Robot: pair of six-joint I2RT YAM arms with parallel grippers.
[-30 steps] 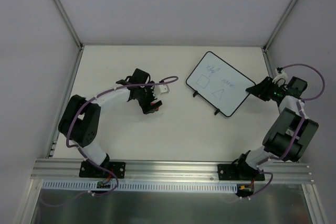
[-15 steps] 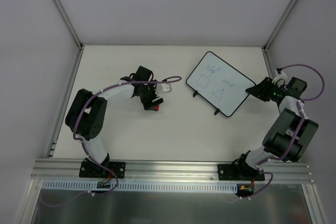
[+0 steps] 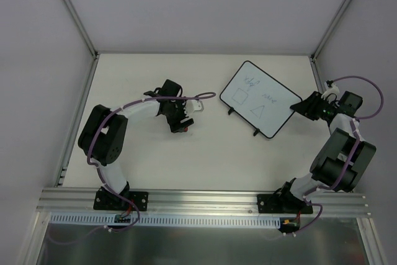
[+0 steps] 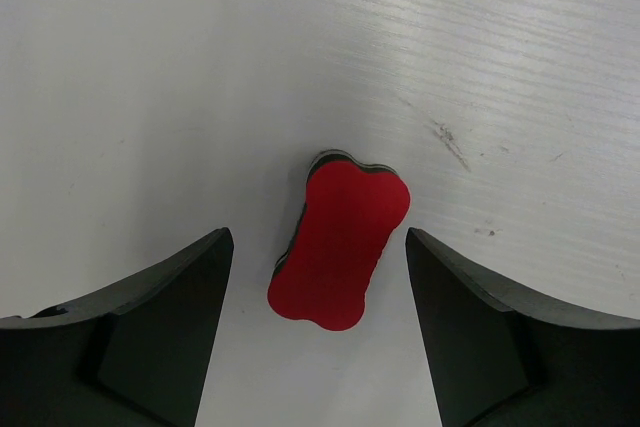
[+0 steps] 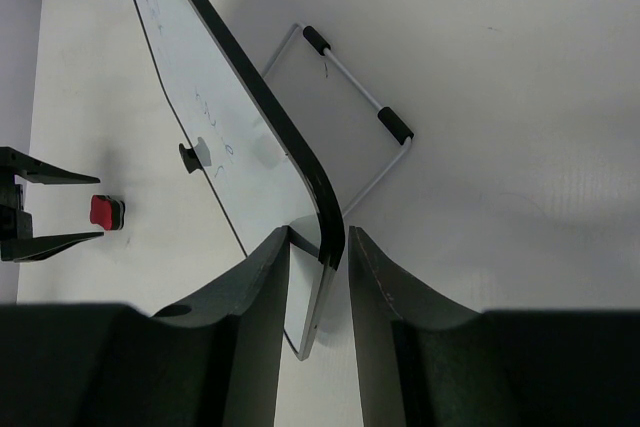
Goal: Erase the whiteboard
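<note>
From above, the whiteboard (image 3: 260, 98) is sitting tilted at the far right of the pale surface (image 3: 217, 159), with marker shapes showing on it. Plain walls are closing in three sides.

In the left wrist view, the left fingers (image 4: 170, 327) are standing released, straddling the red eraser (image 4: 340, 247) without touching it. The eraser is looking small and light, best pinched across its narrow waist.

In the right wrist view, the right fingers (image 5: 255, 317) are grasping the whiteboard's black rim near a corner. The board is looking thin, stiff and slick, likely to slide under rubbing unless it is being held.
</note>
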